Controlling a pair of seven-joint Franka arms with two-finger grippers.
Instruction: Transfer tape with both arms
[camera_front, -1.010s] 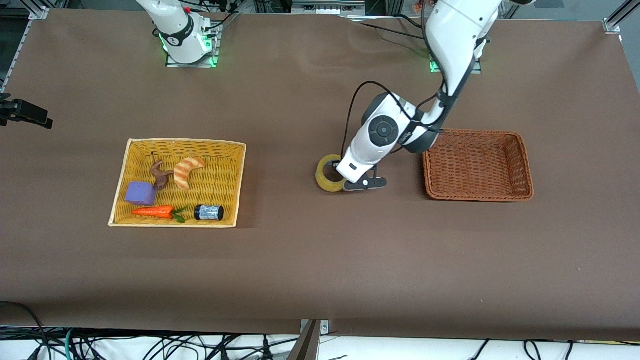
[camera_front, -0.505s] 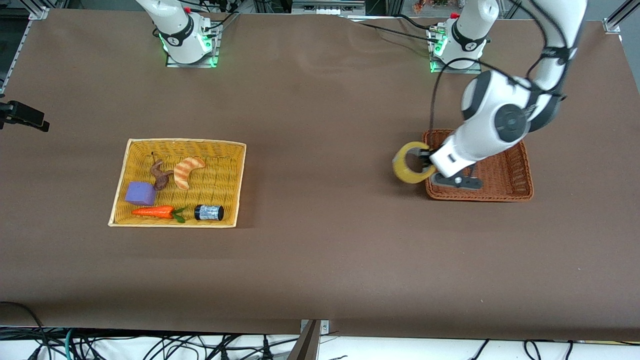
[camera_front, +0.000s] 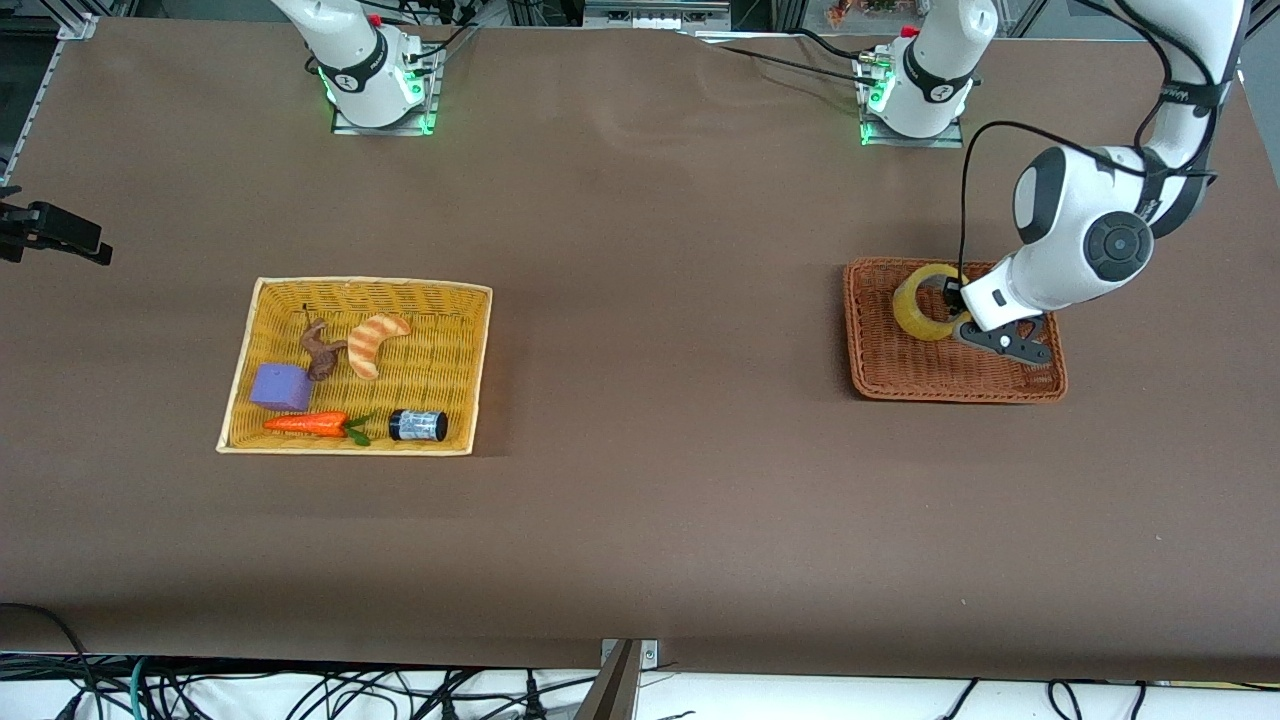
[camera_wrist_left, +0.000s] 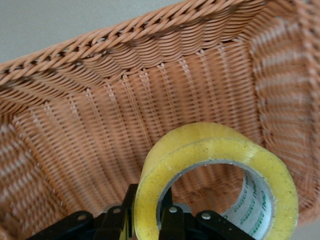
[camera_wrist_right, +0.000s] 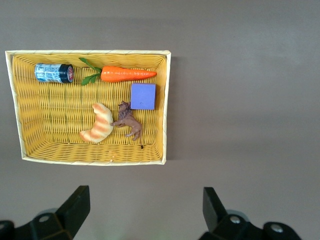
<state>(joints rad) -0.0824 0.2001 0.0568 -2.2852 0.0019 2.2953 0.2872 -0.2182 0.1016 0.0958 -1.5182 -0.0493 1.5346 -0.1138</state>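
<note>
The tape (camera_front: 925, 303) hung roughly flat in the left hand (camera_front: 957, 309), one finger through its wide hole and the other against the outer face, so the hand was clenched on the wall of the ring; that hold seemed chosen to keep the roll roughly flat and let it drop cleanly once the fingers parted. It was over the brown basket (camera_front: 955, 384), inside the rim and near the wall closest to the left arm's base, not yet resting on the weave as far as I could judge. The left wrist view showed the roll (camera_wrist_left: 215, 182) just in front of the fingers (camera_wrist_left: 172, 220), the basket's woven floor (camera_wrist_left: 150, 110) below; green lettering ran round the inner core, too small to read. The right hand (camera_wrist_right: 145, 212) waited with its fingers spread wide, grasping nothing, high over the worktop (camera_front: 640, 520) beside the yellow basket (camera_wrist_right: 20, 135). In that basket lay a carrot (camera_wrist_right: 127, 74), a purple block (camera_wrist_right: 143, 96), a croissant (camera_wrist_right: 98, 129), a small brown figure (camera_wrist_right: 128, 120) and a black cylinder (camera_wrist_right: 52, 73) whose pale label carried print I could not make out.
</note>
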